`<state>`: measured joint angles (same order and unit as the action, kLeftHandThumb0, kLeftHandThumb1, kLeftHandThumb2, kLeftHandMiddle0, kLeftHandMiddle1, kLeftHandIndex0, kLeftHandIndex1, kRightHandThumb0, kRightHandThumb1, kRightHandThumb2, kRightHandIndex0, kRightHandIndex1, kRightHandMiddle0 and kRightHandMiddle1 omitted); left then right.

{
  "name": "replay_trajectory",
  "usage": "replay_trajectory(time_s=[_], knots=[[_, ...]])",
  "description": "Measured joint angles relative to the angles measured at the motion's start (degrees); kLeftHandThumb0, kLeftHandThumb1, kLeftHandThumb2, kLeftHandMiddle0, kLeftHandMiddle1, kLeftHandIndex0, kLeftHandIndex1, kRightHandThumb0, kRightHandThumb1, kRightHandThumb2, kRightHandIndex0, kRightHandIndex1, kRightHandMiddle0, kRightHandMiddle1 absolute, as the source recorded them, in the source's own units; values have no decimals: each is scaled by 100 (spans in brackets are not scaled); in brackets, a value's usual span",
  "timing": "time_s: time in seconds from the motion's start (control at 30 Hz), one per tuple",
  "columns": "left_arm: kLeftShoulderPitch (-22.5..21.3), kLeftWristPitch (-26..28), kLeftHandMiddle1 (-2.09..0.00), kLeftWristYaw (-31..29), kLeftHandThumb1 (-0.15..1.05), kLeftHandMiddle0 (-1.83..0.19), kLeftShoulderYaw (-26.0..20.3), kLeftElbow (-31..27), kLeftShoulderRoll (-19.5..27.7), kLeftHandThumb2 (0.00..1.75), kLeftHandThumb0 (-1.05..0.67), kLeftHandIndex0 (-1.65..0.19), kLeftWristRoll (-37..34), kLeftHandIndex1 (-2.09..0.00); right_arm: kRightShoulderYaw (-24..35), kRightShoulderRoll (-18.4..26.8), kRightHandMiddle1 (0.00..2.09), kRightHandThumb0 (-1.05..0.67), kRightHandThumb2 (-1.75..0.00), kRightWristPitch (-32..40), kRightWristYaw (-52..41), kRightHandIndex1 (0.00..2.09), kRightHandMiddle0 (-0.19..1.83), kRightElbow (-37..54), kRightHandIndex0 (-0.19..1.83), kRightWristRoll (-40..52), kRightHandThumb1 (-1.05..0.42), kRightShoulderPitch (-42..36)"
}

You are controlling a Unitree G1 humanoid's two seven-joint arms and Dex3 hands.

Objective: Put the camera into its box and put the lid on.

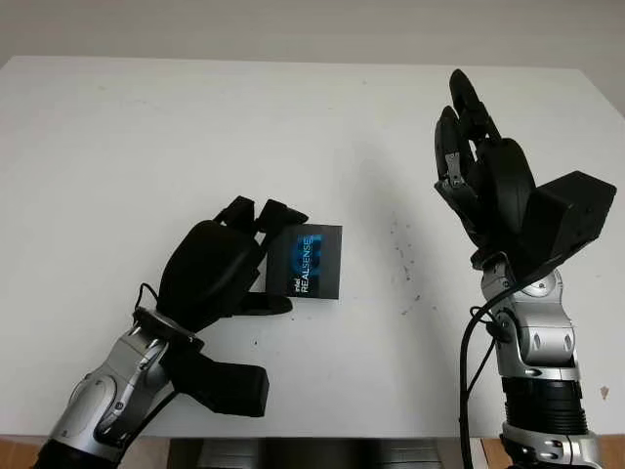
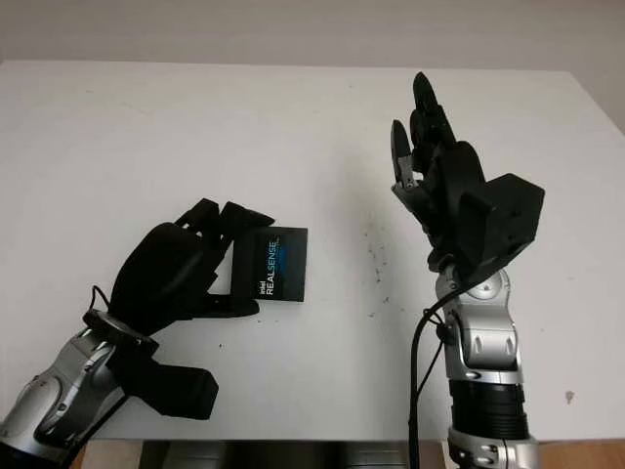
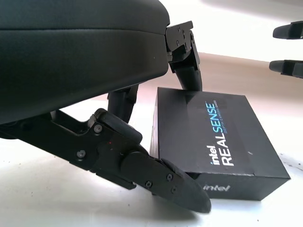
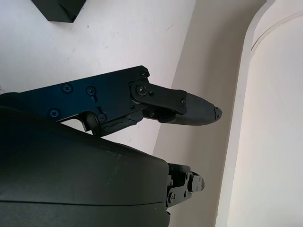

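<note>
The black camera box (image 1: pixel 311 262), printed "RealSense", lies closed with its lid on, flat on the white table (image 1: pixel 146 147) near the middle. My left hand (image 1: pixel 266 262) is at the box's left end, with fingers (image 3: pixel 185 71) at the far left corner and the thumb (image 3: pixel 161 177) along the near left corner. I see no firm clamp on the box. My right hand (image 1: pixel 469 147) is raised upright above the table's right side, open and holding nothing. A corner of the box (image 4: pixel 59 9) shows in the right wrist view.
Small dark specks (image 1: pixel 402 264) mark the table to the right of the box. The table's near edge (image 1: pixel 342 437) runs just behind both forearms. A pale wall lies beyond the far edge.
</note>
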<state>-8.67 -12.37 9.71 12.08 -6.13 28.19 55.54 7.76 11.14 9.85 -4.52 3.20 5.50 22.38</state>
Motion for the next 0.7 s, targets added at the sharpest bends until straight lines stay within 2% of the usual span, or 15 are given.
replay_trajectory(time_s=[0.5,0.7], knots=[[-181,-41,-209,-14,105,-49,-16,-25,4,40,-27,-6,-397,-209,-38,0,0,-58,-56,-92,-43,6,6,-4,-2,-26,-105,-71],[-268,76,-209,-640,105,-60,-188,-349,13,35,-28,-15,-1119,-209,-51,2,0,-58,-56,12,-72,5,4,-5,-3,-28,-105,-67]])
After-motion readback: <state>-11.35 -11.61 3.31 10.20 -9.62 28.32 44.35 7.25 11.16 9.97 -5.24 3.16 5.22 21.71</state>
